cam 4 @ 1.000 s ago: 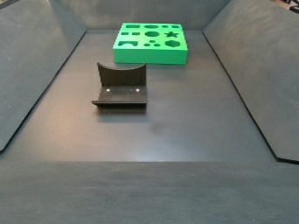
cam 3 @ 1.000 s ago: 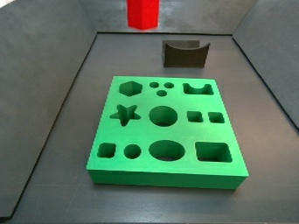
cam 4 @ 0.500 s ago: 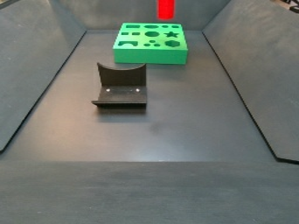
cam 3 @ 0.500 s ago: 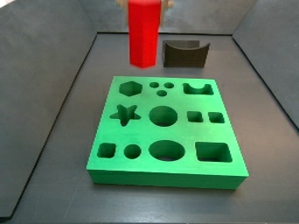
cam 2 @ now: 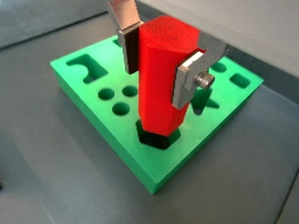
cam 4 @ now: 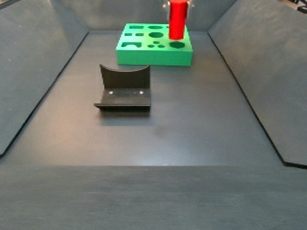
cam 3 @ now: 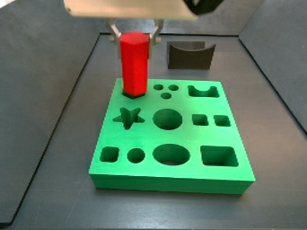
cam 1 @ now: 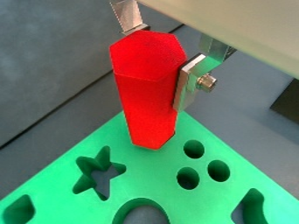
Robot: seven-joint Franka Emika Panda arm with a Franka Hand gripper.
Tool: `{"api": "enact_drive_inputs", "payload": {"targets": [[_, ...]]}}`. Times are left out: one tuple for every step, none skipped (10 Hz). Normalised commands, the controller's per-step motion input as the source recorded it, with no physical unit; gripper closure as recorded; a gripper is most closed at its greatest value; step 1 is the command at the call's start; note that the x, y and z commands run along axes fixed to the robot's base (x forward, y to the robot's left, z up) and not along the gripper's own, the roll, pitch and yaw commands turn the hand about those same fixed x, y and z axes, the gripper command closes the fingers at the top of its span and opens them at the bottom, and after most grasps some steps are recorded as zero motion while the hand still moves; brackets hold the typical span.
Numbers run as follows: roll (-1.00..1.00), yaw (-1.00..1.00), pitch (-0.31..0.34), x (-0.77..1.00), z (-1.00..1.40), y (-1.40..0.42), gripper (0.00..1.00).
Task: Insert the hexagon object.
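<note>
The red hexagon object (cam 3: 135, 65) hangs upright over the far left corner of the green board (cam 3: 180, 175). My gripper (cam 3: 135, 34) is shut on its upper part. In both wrist views the silver fingers (cam 1: 191, 80) (cam 2: 188, 79) press on opposite sides of the peg (cam 1: 146, 87) (cam 2: 162, 83). Its lower end hangs just above the board's hexagonal hole (cam 2: 145, 138), not yet in it. In a side view the peg (cam 4: 178, 18) hangs above the board (cam 4: 150, 56), and the gripper is mostly cut off by the frame edge.
The board has other holes: a star (cam 3: 127, 117), circles (cam 3: 167, 118), squares (cam 3: 217, 157) and an oval (cam 3: 171, 154). The dark fixture (cam 3: 189, 55) (cam 4: 124, 88) stands on the dark floor beyond the board. Sloped dark walls (cam 3: 66, 99) enclose the floor.
The gripper has come down into view with the red peg. The peg has dropped from above the board's far edge to just above the hexagonal hole at the board's corner.
</note>
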Motion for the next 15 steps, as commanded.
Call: {"api": "enact_drive_inputs", "payload": {"targets": [[0.00, 0.00, 0.000, -0.01, -0.31, 0.08, 1.00], [0.06, -0.05, 0.004, -0.19, -0.30, 0.13, 1.00], [0.05, -0.08, 0.000, -0.30, -0.35, 0.18, 1.00], [0.07, -0.02, 0.000, -0.23, -0.42, 0.15, 1.00], [0.07, 0.02, 0.000, 0.00, -0.69, 0.01, 1.00], [0.02, 0.10, -0.050, 0.13, -1.00, 0.00, 1.00], [0.03, 0.11, -0.031, 0.24, -1.00, -0.04, 1.00], [0.06, 0.09, 0.000, 0.37, -1.00, -0.04, 1.00], [0.10, 0.11, 0.000, 0.32, -1.00, 0.00, 1.00], [0.09, 0.12, -0.016, 0.02, -1.00, 0.00, 1.00], [0.13, 0.10, -0.041, -0.03, -1.00, -0.07, 1.00], [0.15, 0.06, -0.061, -0.09, -1.00, -0.17, 1.00], [0.17, 0.00, -0.093, -0.08, -0.97, -0.29, 1.00], [-0.07, 0.03, -0.223, -0.13, -0.34, -0.01, 1.00], [-0.05, 0.00, -0.080, -0.01, -0.10, 0.00, 1.00]]}}
